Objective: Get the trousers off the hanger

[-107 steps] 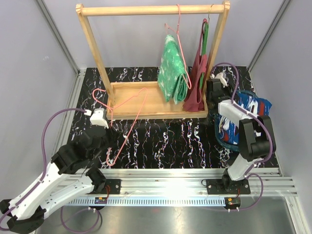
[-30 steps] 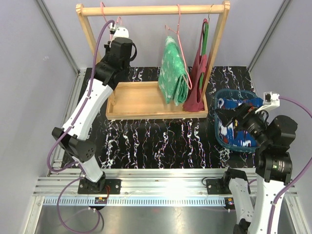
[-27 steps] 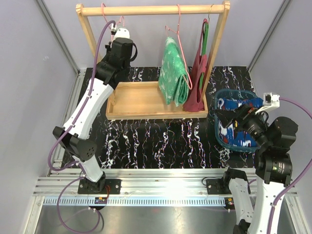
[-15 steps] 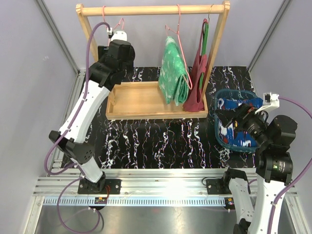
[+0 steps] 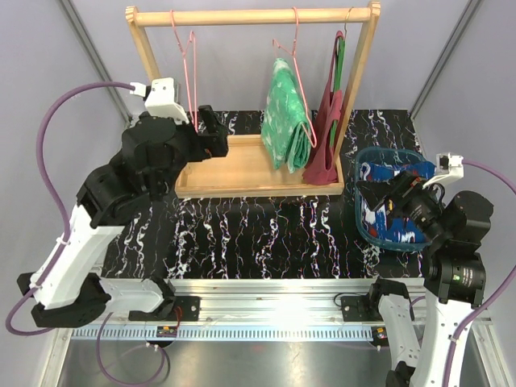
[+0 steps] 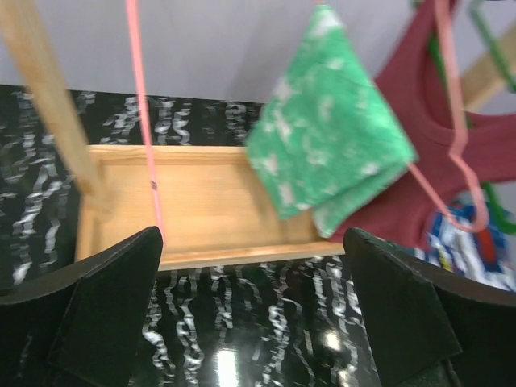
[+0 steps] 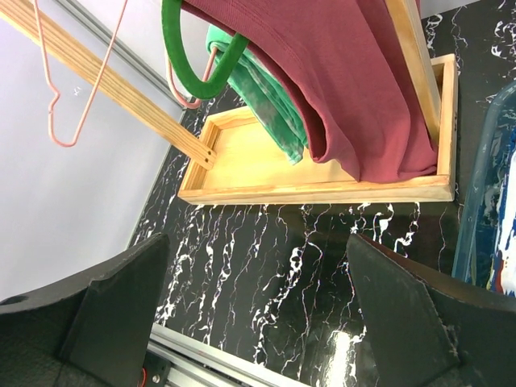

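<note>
Your left gripper [image 5: 211,135] now stands wide open, drawn back from the wooden rail [image 5: 250,15]; the pink hanger [image 6: 143,113] it carried up hangs there alone.

The left arm [image 5: 81,234] arches high, its left tool [image 5: 214,135] pointing right, jaws spread wide and empty. The right arm [image 5: 455,278] stands folded upright, its right tool [image 5: 371,205] aimed left, jaws equally wide, empty.

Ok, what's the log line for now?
green trousers: on hanger | blue trousers: in bin | left end effector: open | right end effector: open
</note>
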Tool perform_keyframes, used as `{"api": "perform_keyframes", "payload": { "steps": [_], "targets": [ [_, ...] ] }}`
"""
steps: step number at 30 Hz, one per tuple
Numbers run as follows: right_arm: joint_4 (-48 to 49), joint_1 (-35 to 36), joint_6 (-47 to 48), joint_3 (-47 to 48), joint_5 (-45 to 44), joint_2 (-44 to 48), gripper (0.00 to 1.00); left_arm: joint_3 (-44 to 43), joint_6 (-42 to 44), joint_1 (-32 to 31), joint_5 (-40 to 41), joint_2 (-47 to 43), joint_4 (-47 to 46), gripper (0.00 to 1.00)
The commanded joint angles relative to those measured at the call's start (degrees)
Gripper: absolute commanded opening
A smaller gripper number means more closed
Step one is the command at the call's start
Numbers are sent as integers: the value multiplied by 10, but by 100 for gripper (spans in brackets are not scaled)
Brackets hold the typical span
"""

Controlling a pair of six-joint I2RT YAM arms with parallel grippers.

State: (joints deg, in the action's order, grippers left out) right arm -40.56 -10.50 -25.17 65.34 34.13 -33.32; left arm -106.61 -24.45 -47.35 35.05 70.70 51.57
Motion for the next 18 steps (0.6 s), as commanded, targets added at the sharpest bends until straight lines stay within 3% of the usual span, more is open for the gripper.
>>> {"api": "perform_keyframes", "payload": {
  "steps": [1,5,11,18],
  "targets": [
    [1,1,-13,22,17,1,99,10,-30,-43,-28,6,-80,99],
    [27,2,-54,10,59,4,100,-25,-27,-98,-36,49,-109,99],
    [58,2,-90,-6,83,25,99,-68,-42,-114,-26,119,-168,99],
    [62,7,-90,-22,80,37,99,-254,-23,-114,55,292,-141,99]
  ]
}}
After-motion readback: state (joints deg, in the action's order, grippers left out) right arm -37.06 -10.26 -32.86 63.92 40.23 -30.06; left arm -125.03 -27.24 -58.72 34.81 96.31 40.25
